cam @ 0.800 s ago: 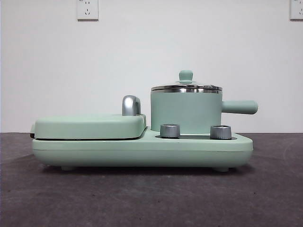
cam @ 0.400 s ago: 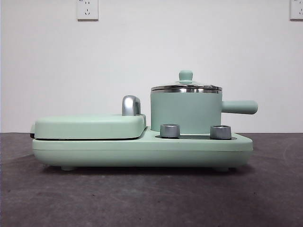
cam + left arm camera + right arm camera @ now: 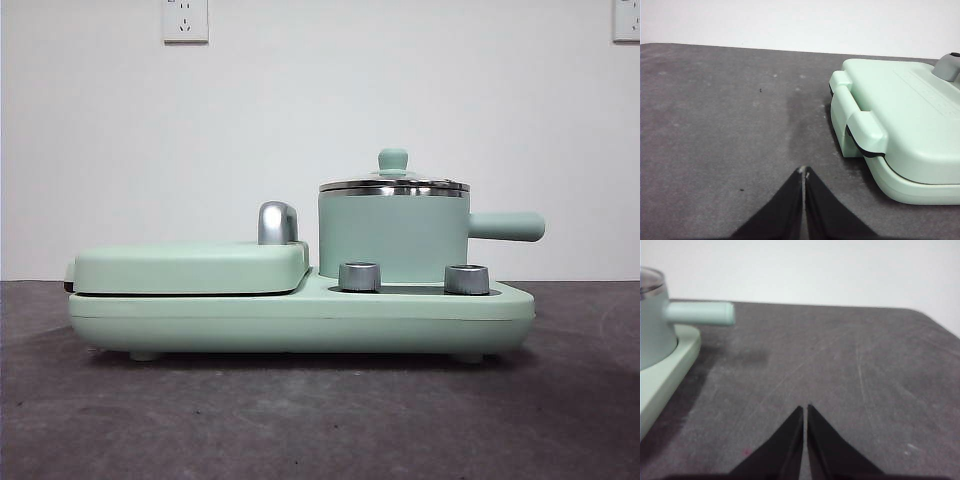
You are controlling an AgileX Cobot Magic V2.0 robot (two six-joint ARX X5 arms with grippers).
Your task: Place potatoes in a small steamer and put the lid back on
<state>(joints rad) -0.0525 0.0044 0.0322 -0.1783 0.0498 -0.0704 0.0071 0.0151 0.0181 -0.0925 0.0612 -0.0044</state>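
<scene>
The small steamer point(image 3: 392, 235) is a mint-green pot with a steel rim, standing on the right half of a green cooker base point(image 3: 300, 315), its stubby handle point(image 3: 505, 226) pointing right. The glass lid point(image 3: 393, 183) with a green knob sits on the pot. No potato shows in any view. My left gripper point(image 3: 803, 171) is shut and empty over bare table beside the griddle's end. My right gripper point(image 3: 805, 408) is shut and empty over bare table, off to the side of the steamer point(image 3: 652, 320) and its handle point(image 3: 700, 313).
A flat green hinged griddle point(image 3: 190, 268) with a chrome handle point(image 3: 277, 222) fills the base's left half, and also shows in the left wrist view point(image 3: 900, 125). Two steel knobs point(image 3: 360, 276) point(image 3: 466, 279) sit on the base's front. The dark grey table point(image 3: 320, 420) lies all around.
</scene>
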